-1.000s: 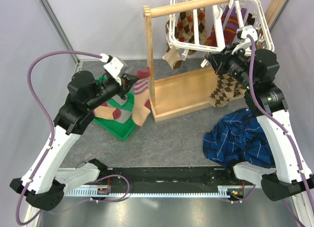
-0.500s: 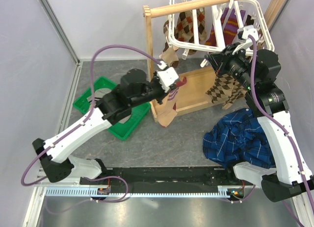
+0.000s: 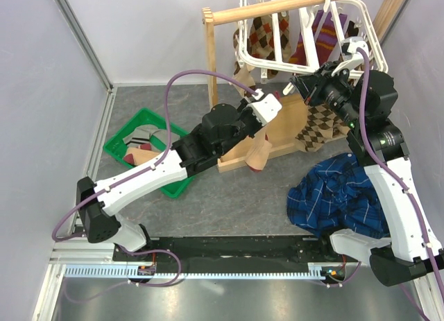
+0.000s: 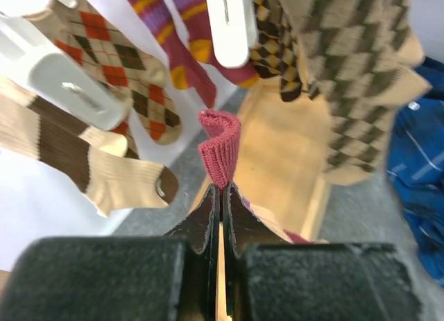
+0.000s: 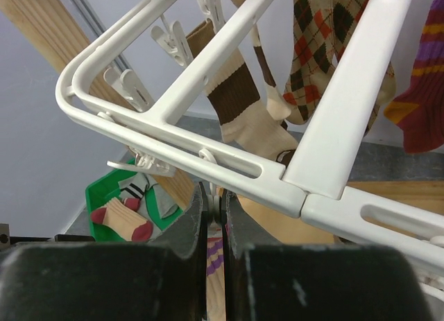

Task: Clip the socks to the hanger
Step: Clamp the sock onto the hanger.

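- Over the wooden stand (image 3: 209,71), the left arm reached long from its near-left mount, stretched forward and to the right with its wrist just past the upright post.
- The left gripper (image 3: 274,100) (image 4: 220,191) was clamped tight on the maroon cuff of a tan sock (image 3: 261,149) (image 4: 220,144). The cuff curled up above the fingertips, and the foot hung down in front of the stand's base.
- The right arm rose steeply from its near-right mount and bent at the elbow, with its wrist turned back toward the hanger (image 3: 243,37) (image 5: 347,106).
- The right gripper (image 3: 296,82) (image 5: 214,193) sat right under the front edge of the hanger's white frame, its jaws drawn almost together with only a slit between them. Whether they pinched anything could not be told.
- The hanger hung by its hook from the stand's rail, with argyle socks (image 3: 319,123) (image 4: 354,92) and striped ones dangling from its clips.
- More socks (image 3: 142,144) (image 5: 121,217) lay in a green tray (image 3: 119,135) at the left of the grey table (image 3: 236,203).
- A blue plaid cloth (image 3: 333,196) lay crumpled by the right arm.
- Pale, plain walls closed in the back and both sides.
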